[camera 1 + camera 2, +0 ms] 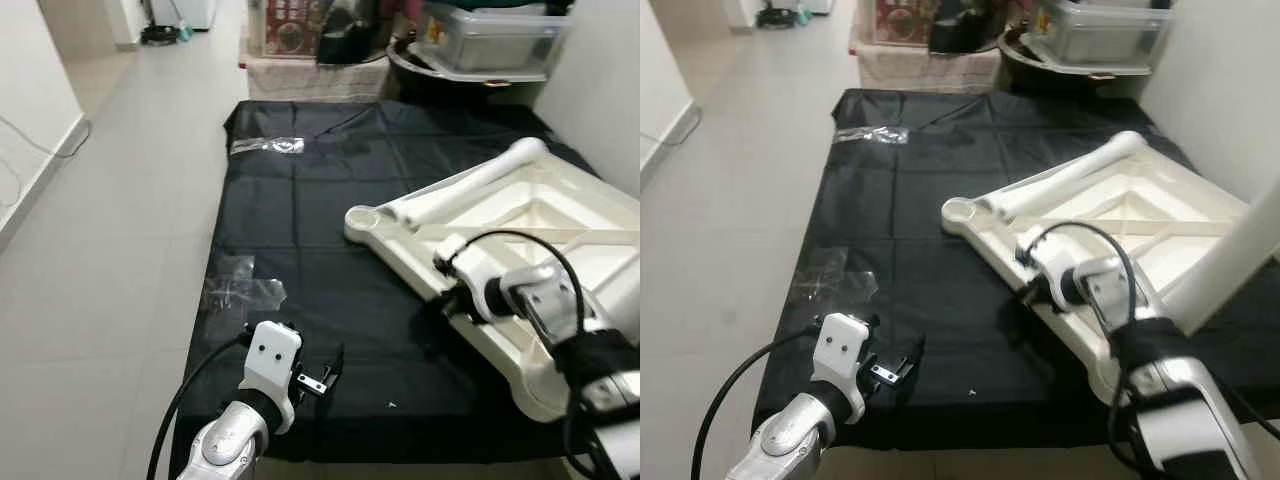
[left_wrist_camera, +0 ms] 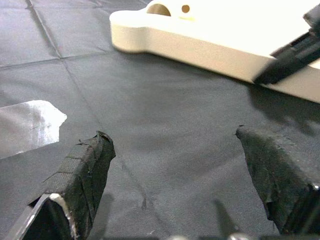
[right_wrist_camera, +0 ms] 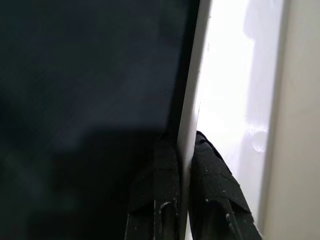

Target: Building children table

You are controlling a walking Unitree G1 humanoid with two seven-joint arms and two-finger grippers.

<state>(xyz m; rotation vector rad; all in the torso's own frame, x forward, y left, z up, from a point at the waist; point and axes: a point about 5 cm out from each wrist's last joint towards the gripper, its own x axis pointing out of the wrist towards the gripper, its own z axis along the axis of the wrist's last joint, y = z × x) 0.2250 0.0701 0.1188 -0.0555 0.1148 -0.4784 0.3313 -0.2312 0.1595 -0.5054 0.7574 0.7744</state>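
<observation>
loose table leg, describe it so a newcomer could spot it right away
Find the black sheet on the table, then the white upturned tabletop on its right side. The leg is the round white tube lying across the tabletop's far edge, the only cylinder lying flat there.

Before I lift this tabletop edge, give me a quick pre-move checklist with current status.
1. Right pincer on the white tabletop edge: ok; the right wrist view shows fingers clamped either side of the rim.
2. Left pincer free: ok, open over the black sheet, holding nothing.
3. Leg seated in the tabletop: no; it lies across the underside.
4. Near corner socket unobstructed: no, a leg stands in it.
5. Clear plastic bag away from the tabletop: ok, apart to the left.
</observation>
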